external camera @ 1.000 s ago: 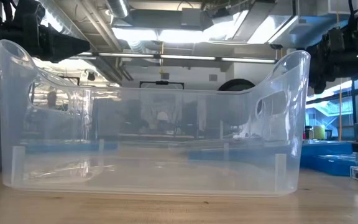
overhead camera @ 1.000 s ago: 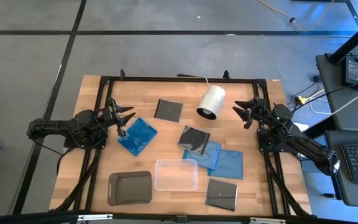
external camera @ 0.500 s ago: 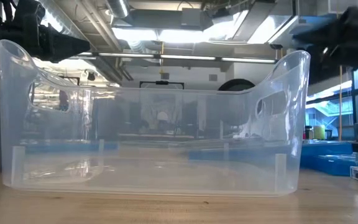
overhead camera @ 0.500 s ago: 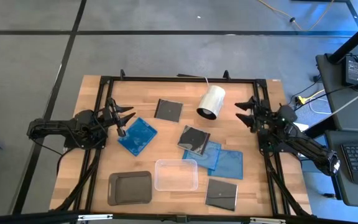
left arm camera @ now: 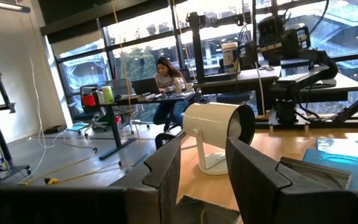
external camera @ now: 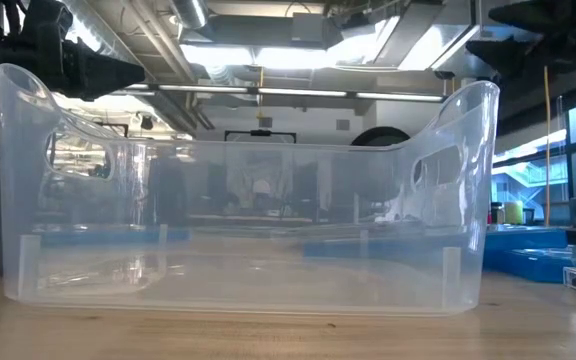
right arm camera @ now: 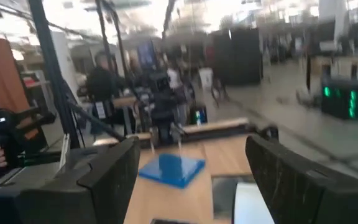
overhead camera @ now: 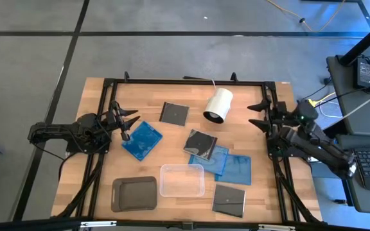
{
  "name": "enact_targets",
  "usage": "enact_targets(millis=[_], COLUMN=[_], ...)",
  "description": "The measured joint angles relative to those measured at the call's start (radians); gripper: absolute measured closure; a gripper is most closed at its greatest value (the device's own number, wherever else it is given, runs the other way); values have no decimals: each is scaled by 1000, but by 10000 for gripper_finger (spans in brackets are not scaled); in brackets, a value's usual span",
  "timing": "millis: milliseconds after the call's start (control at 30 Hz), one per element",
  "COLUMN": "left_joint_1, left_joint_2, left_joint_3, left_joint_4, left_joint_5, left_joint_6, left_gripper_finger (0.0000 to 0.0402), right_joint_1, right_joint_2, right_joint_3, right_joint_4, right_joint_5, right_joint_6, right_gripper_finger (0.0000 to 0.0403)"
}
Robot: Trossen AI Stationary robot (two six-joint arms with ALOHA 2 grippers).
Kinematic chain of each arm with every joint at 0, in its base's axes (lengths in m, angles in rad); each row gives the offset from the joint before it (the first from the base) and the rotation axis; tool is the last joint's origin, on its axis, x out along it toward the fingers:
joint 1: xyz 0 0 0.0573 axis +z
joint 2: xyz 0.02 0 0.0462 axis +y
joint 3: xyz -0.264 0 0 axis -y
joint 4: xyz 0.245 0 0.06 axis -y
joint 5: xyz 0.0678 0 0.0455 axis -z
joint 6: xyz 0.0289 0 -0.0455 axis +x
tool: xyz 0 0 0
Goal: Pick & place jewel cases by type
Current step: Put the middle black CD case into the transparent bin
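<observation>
Right gripper (overhead camera: 257,113) hangs at the table's three o'clock edge, fingers spread wide and empty; left gripper (overhead camera: 128,120) waits at nine o'clock, fingers parted too, just beside a blue case (overhead camera: 141,140). Other cases lie scattered: a dark one (overhead camera: 173,113) at twelve, a dark-on-blue overlapping pile (overhead camera: 205,149) at centre, another dark one (overhead camera: 229,199) at five. These look thin, stiff, light and slick, likely to crack, so pinch across an exposed edge, gently.
</observation>
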Motion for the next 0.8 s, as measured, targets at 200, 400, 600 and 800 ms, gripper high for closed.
enact_targets(millis=[200, 400, 600, 800], left_joint_1=[0, 0, 0, 0], left_joint_2=[0, 0, 0, 0], left_joint_3=[0, 0, 0, 0], left_joint_4=[0, 0, 0, 0], left_joint_5=[0, -1, 0, 0], left_joint_6=[0, 0, 0, -10], left_gripper_finger=[276, 276, 276, 277], right_joint_1=[64, 155, 302, 461], right_joint_2=[169, 333, 474, 606], right_joint_3=[173, 249, 276, 280], right_joint_4=[-184, -242, -166, -118], right_joint_5=[4, 39, 155, 284], right_joint_6=[18, 61, 42, 223], right_gripper_finger=[107, 107, 107, 107])
